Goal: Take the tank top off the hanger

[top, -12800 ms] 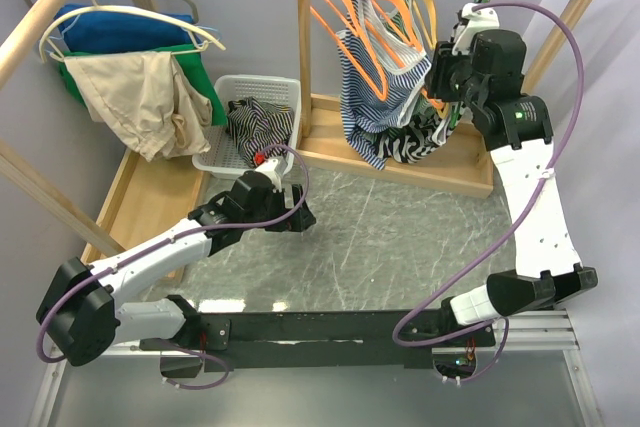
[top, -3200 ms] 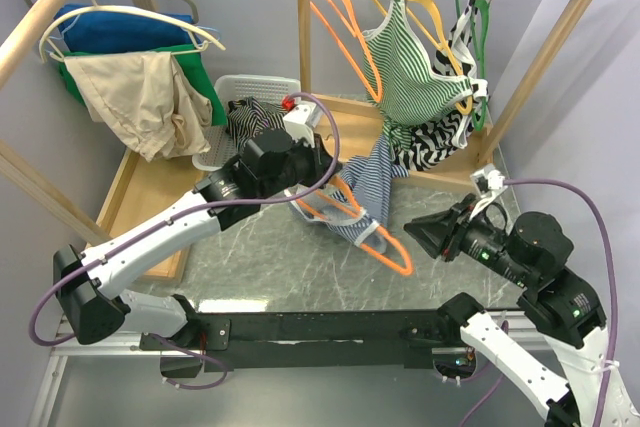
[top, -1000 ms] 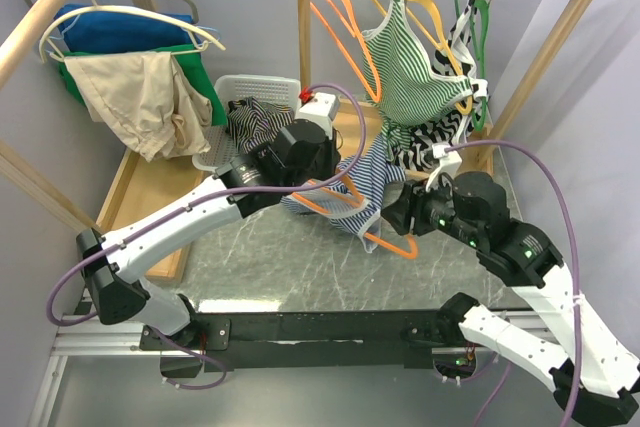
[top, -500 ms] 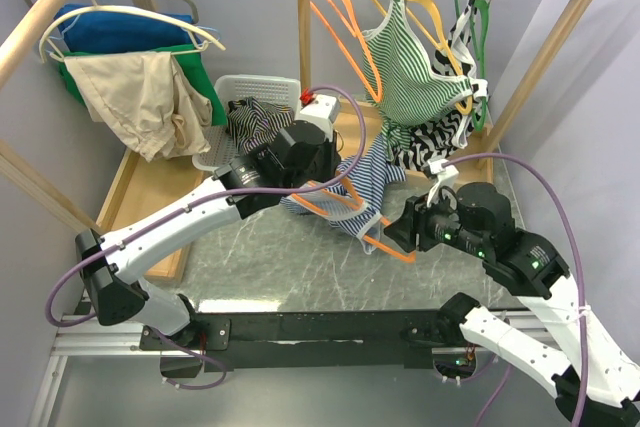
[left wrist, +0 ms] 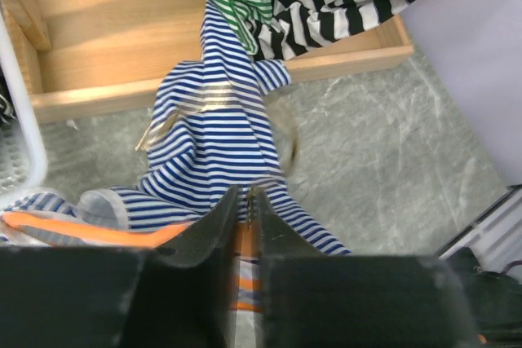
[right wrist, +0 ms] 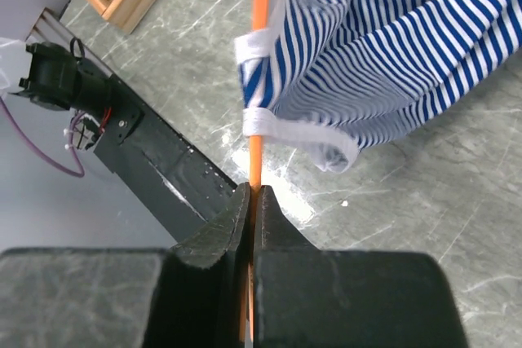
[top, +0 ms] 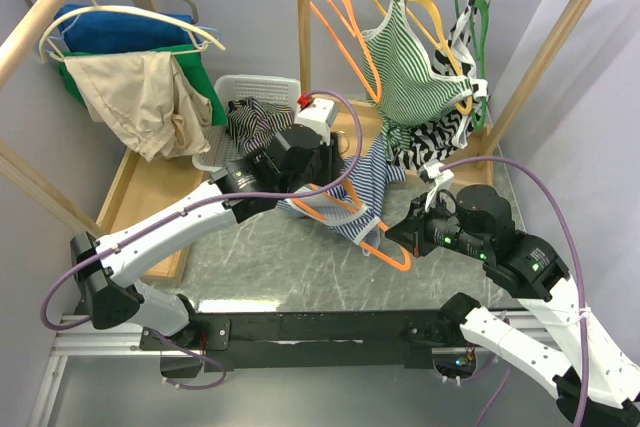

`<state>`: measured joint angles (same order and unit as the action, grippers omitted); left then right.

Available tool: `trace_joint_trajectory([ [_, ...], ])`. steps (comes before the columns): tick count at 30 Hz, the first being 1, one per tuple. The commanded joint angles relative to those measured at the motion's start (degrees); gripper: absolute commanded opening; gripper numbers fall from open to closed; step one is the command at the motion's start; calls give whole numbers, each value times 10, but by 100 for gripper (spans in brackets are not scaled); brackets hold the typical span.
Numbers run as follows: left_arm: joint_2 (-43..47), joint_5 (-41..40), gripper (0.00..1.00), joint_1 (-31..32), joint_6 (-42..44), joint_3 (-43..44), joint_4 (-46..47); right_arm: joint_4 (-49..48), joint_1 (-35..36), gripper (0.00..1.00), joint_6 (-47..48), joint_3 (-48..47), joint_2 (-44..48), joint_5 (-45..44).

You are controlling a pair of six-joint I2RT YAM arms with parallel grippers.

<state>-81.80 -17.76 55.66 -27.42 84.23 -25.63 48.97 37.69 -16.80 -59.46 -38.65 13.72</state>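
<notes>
The right end effector (right wrist: pixel 251 198) has clamped the orange hanger (right wrist: pixel 260 55), having stood open a moment earlier. The blue-striped tank top (right wrist: pixel 383 63) drapes on the hanger just beyond it. The left end effector (left wrist: pixel 242 205) shows a narrow slit over the top; whether it grips is unclear.

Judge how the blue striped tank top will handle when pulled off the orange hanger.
Probably floppy and light: the blue striped tank top hangs in soft folds. Likely to snag: its white strap wraps the orange hanger, which the right tool pinches.
</notes>
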Motion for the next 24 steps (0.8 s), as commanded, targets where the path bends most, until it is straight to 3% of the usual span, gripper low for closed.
trace_joint_trajectory([
  [1, 33, -2, 70, 2, 6, -6, 37, -16, 1, 0, -13, -3, 14, -13],
  [2, 32, -9, 76, 2, 6, -6, 31, -15, 0, 0, -14, -5, 19, -18],
  [3, 33, -33, 90, 1, 4, -6, 17, -12, 0, 0, -17, -8, 23, -30],
  [5, 45, -54, 100, -6, -7, -24, 8, -5, 0, 0, -24, -14, 31, -42],
  [11, 134, -78, 96, -63, -65, -149, 23, 6, 1, 0, -36, -24, 51, -76],
  [16, 166, -37, 96, -123, -86, -237, 47, 18, 0, 0, -37, -48, 59, -70],
  [20, 122, -20, 99, -130, -79, -231, 55, 16, 0, 0, -36, -65, 63, -32],
  [24, 81, 4, 93, -131, -60, -219, 84, 14, -1, 0, -34, -79, 69, -11],
])
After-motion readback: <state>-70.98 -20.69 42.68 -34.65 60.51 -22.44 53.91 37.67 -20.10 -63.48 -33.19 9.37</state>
